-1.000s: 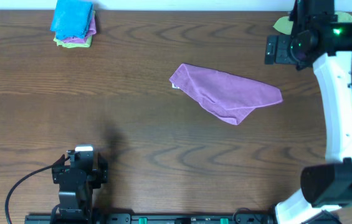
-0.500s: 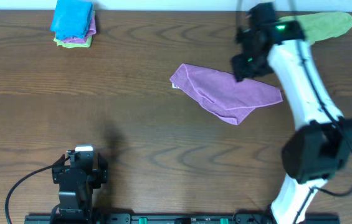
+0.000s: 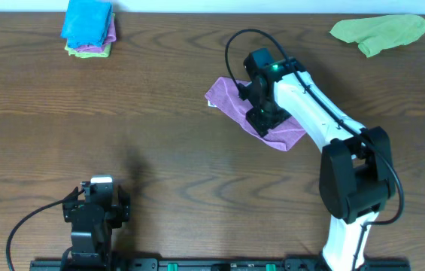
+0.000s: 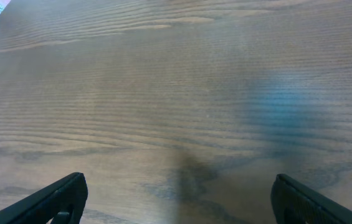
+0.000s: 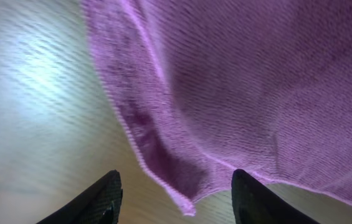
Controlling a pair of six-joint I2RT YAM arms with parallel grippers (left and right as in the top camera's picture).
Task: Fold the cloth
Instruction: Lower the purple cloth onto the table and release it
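Cloth (image 3: pixel 226 93): lilac, rumpled into a rough wedge, lying flat on the counter (image 3: pixel 159 128) a little right of the middle and toward the far side; partly covered from above by the right arm.
Tag (image 3: pixel 211 103): small and white, at the cloth's left corner, against the wood.
Right hand (image 5: pixel 177 198): down over the middle of the cloth, partly open; fingers (image 5: pixel 104 199) apart and straddling a hemmed corner; no pinch visible, nothing lifted.
Right wrist view: purple pile across most of the frame, a hemmed edge running diagonally down to a point between the two fingertips, pale wood on the left.
Right arm (image 3: pixel 310 113): white, reaching from the front right across to the cloth, with a green light near the wrist.
Left hand (image 4: pixel 176 202): near the front edge on the left, well apart from the cloth; spread wide and empty, with bare wood grain below.
Green cloth (image 3: pixel 381 31): lime, loosely bunched at the far right corner, well apart from the lilac one.
Stack (image 3: pixel 88 26): folded cloths at the far left corner, bright blue on top, purple and green edges showing beneath.
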